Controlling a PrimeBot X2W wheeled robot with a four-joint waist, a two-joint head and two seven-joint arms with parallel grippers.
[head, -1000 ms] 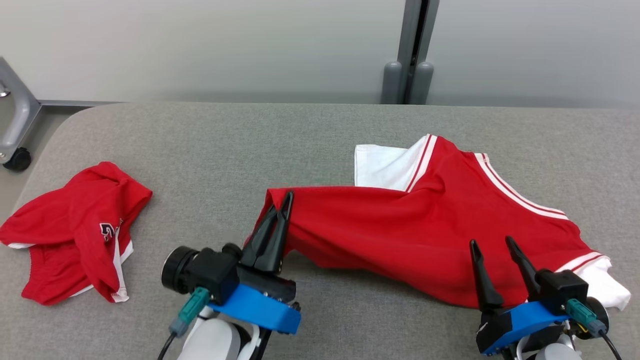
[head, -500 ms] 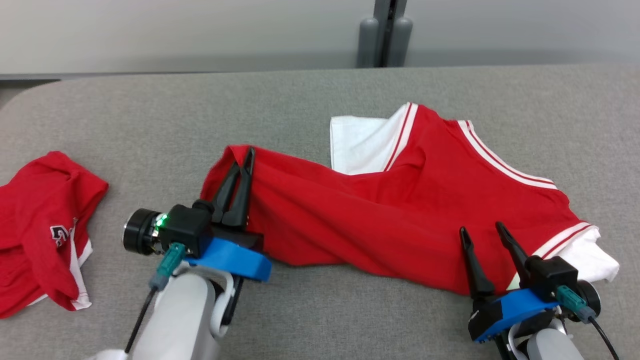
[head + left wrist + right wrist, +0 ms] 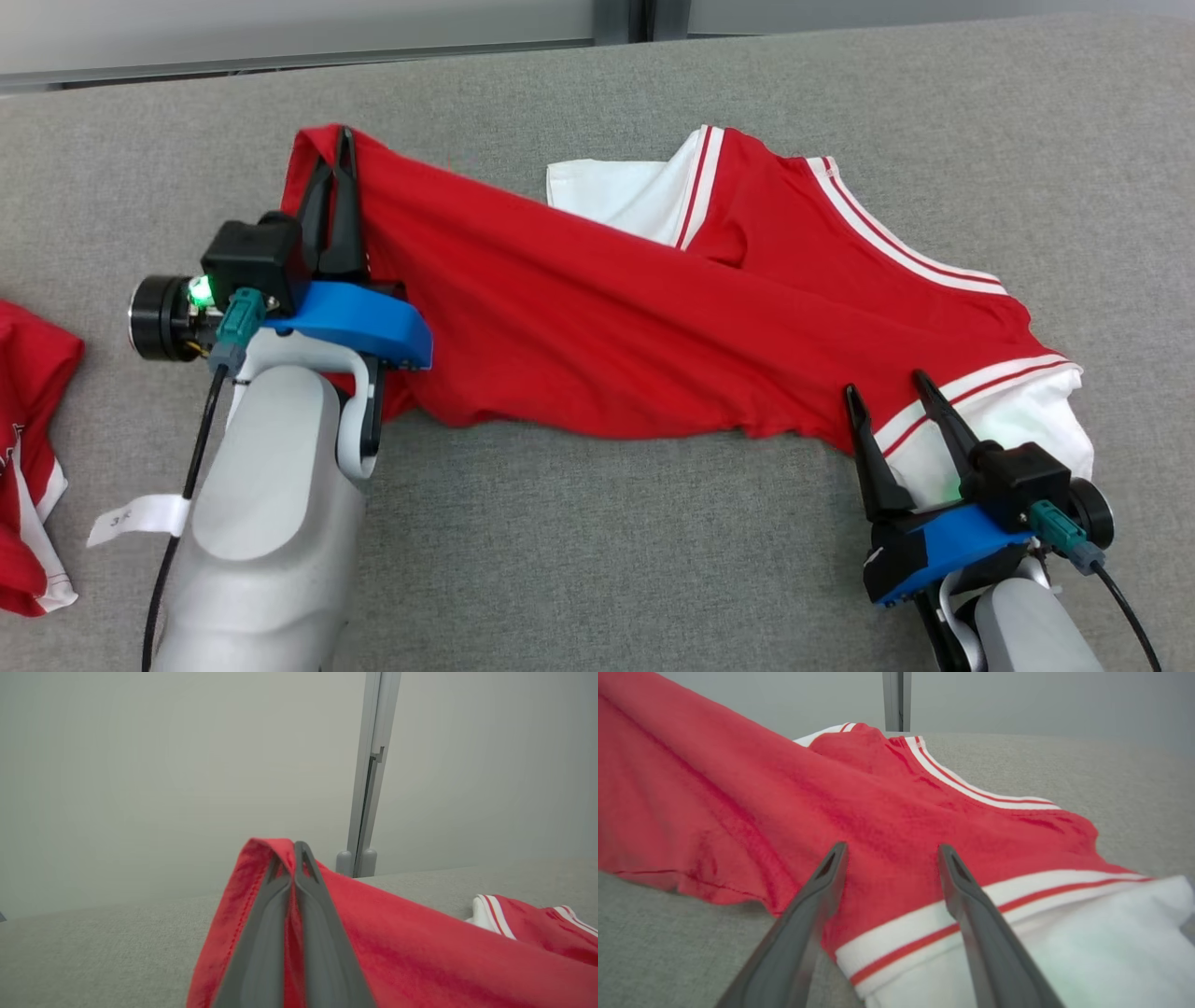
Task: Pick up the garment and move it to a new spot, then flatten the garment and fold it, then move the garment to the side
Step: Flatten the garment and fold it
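Head view: our left hand [image 3: 342, 140] pinched tight on the shirt's [image 3: 597, 327] raised red corner; right hand [image 3: 885, 385] gapes empty at its other end. Shirt sprawls across the table [image 3: 597, 560]. We judge flattening underway; folding and moving aside remain.

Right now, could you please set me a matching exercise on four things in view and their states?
Things:
1. left gripper
2. right gripper
3. shirt
4. tag

States:
A. open, holding nothing
B. small, white, fixed to a cable
C. shut on the shirt
D. red with white trim

Pairs: 1-C, 2-A, 3-D, 4-B
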